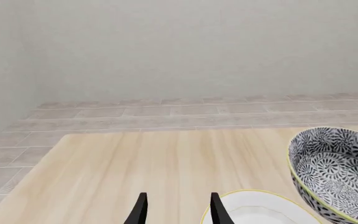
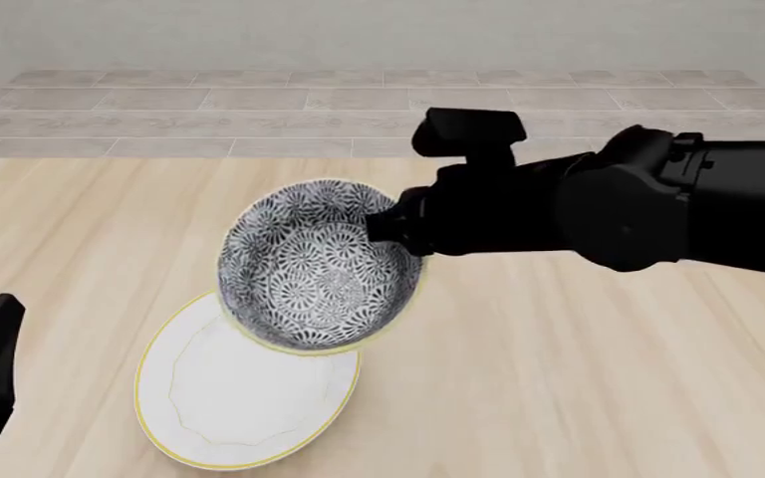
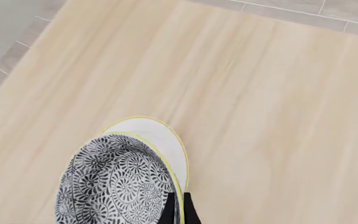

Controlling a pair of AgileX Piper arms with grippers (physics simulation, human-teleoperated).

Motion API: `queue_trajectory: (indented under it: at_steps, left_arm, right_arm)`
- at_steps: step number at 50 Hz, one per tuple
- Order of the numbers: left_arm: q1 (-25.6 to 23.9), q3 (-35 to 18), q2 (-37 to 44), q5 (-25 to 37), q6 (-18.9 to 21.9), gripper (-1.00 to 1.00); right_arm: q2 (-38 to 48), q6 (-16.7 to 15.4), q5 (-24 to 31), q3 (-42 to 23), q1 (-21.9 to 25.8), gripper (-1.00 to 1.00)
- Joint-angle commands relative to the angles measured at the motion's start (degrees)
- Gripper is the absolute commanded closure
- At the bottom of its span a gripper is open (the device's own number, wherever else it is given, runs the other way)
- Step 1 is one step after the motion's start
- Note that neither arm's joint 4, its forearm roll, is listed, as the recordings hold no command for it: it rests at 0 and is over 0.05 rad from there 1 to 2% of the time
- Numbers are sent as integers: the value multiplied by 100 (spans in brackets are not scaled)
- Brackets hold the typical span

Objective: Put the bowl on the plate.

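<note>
Bowl [image 2: 314, 267]: floral grey-and-white, yellow rim, held tilted above the surface, overlapping the far edge of the plate in the front view. Right pincer [image 2: 389, 227]: clamped on the bowl's right rim, one finger inside, one outside.

Plate [image 2: 243, 398]: plain white, yellow edge, flat on the surface near its front edge, left of centre.

Left pincer [image 1: 177, 210]: fingers spread, nothing between them, low at the front left, just beside the plate's edge.

Surface [image 2: 596, 378]: pale wood; wide bare stretches right of the plate and towards the far edge.

Room: tiled floor [image 2: 223, 110] beyond the surface, pale wall [image 1: 197, 46] behind.
</note>
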Motion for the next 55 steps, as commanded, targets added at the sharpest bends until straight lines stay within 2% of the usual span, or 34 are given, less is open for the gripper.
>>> queue_trajectory:
  at_steps: [1, 17, 41, 55]
  left_arm:
    - [-19, 14, -1, -18, -2, -100]
    - [-4, 11, -1, -9, -26, -100]
    - [41, -15, -2, -28, -11, -100]
    - [41, -22, -2, -50, 17, -100]
  right_arm:
    - [224, 170, -13, -259, 249, 100]
    - [593, 453, -246, -384, 602, 100]
    - [1260, 559, -467, -716, 982, 100]
    - [1639, 554, -559, -862, 939, 100]
